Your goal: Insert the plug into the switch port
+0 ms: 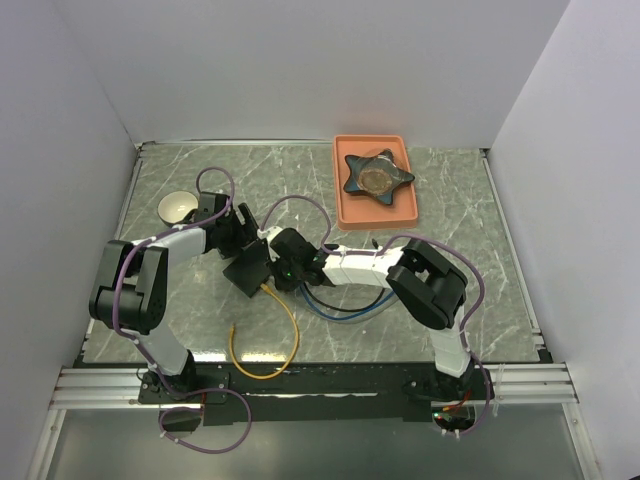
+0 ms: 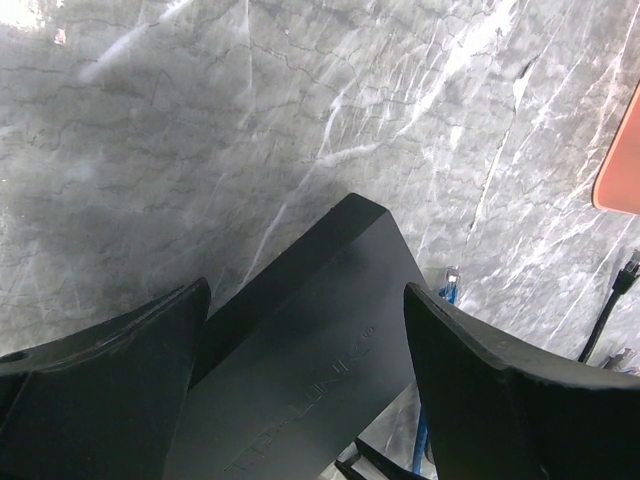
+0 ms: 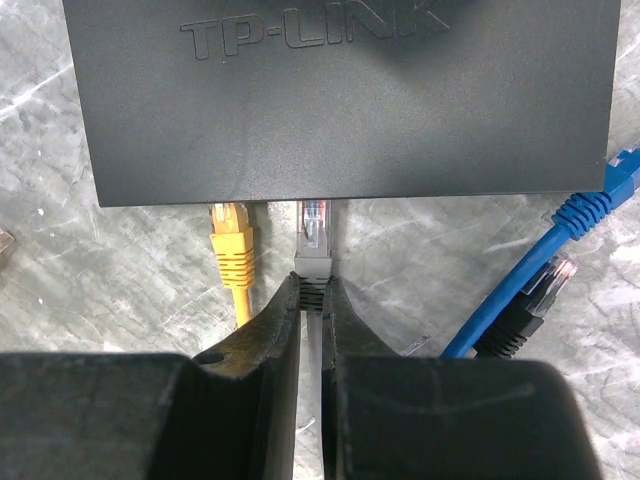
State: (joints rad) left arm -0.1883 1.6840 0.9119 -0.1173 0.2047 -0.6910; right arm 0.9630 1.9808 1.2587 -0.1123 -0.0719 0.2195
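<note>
The black switch (image 3: pixel 350 100) lies flat, its port edge facing my right gripper (image 3: pixel 313 285). That gripper is shut on the ribbed boot of a grey plug (image 3: pixel 313 240). The plug's clear tip sits just outside a port at the switch's edge, next to a yellow plug (image 3: pixel 232 245) in the neighbouring port. My left gripper (image 2: pixel 305 290) has its jaws wide, one finger (image 2: pixel 120 380) on each side of the switch (image 2: pixel 320 330), bracing it. From above, the left gripper (image 1: pixel 243 238) and right gripper (image 1: pixel 275 268) meet at the switch (image 1: pixel 248 272).
An orange tray (image 1: pixel 345 205) at the back holds a dark star-shaped object (image 1: pixel 376 177). A small bowl (image 1: pixel 177 207) stands at the left. A yellow cable (image 1: pixel 285 330) and blue cables (image 1: pixel 340 308) loop toward the near edge. A blue plug (image 3: pixel 622 165) and a black plug (image 3: pixel 545 285) lie loose at the right.
</note>
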